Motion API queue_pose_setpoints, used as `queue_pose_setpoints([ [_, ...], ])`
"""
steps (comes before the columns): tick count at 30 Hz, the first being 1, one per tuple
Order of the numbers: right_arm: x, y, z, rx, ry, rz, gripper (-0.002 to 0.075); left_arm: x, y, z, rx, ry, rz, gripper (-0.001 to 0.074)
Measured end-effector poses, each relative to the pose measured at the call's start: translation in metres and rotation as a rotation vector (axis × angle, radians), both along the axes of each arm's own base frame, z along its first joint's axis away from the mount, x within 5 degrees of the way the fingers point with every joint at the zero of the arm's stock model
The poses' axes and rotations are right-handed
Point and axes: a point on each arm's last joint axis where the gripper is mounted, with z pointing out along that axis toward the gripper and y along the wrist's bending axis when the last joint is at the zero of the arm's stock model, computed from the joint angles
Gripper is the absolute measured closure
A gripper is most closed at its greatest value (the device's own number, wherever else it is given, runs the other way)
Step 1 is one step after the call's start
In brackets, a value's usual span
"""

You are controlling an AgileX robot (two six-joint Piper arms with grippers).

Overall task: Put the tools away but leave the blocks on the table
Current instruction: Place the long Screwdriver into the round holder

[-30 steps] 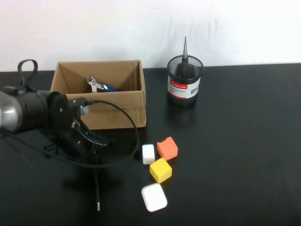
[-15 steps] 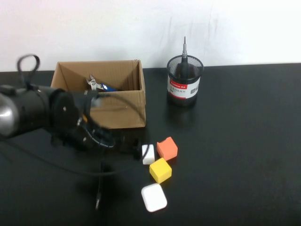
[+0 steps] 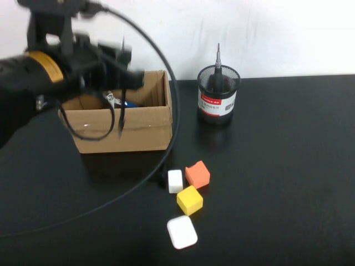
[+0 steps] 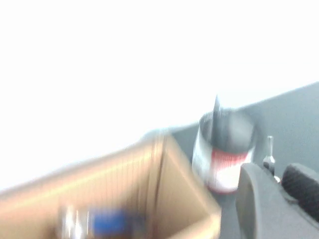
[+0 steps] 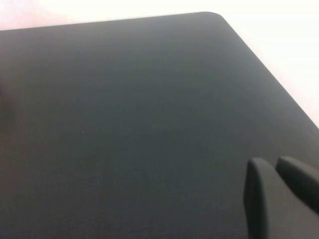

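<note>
Left arm carried the thin driver over the box.

The left gripper (image 3: 123,77) hung above the box (image 3: 123,128), pinching the driver (image 3: 122,116) tip-down; blocks (image 3: 189,199) sat apart; the right gripper (image 5: 271,172) idled, pads together.

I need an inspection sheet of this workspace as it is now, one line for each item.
Surface: black table, matte.
Job's things: pliers inside cardboard box; thick screwdriver upright in mesh cup; thin driver held in the air; orange block, yellow block and white block clustered on table.
Clutter: white rounded case near the blocks.
Grippers: left gripper raised over the box, shut on thin driver; right gripper over bare table.
Cables: black cable loops from left arm past the box.
Surroundings: white wall.
</note>
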Motion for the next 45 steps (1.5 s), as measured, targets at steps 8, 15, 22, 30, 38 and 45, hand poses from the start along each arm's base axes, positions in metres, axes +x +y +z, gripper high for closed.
queue_pose_setpoints([
  [8, 0.000, 0.000, 0.000, 0.000, 0.000, 0.000, 0.0733, 0.026, -0.019, 0.006, -0.080, -0.353, -0.050, 0.0690],
  [15, 0.000, 0.000, 0.000, 0.000, 0.000, 0.000, 0.0733, 0.065, -0.046, -0.030, -0.238, -0.481, -0.064, 0.0691],
  [22, 0.000, 0.000, 0.000, 0.000, 0.000, 0.000, 0.0733, 0.109, -0.086, -0.057, -0.188, -0.484, -0.199, 0.0691],
  [30, 0.000, 0.000, 0.000, 0.000, 0.000, 0.000, 0.0733, 0.142, -0.111, -0.076, -0.331, -0.381, -0.225, 0.0691],
  [38, 0.000, 0.000, 0.000, 0.000, 0.000, 0.000, 0.0733, 0.152, -0.118, -0.101, -0.358, -0.328, -0.226, 0.0691],
  [45, 0.000, 0.000, 0.000, 0.000, 0.000, 0.000, 0.0733, 0.158, -0.122, -0.115, -0.287, -0.337, -0.226, 0.0691],
])
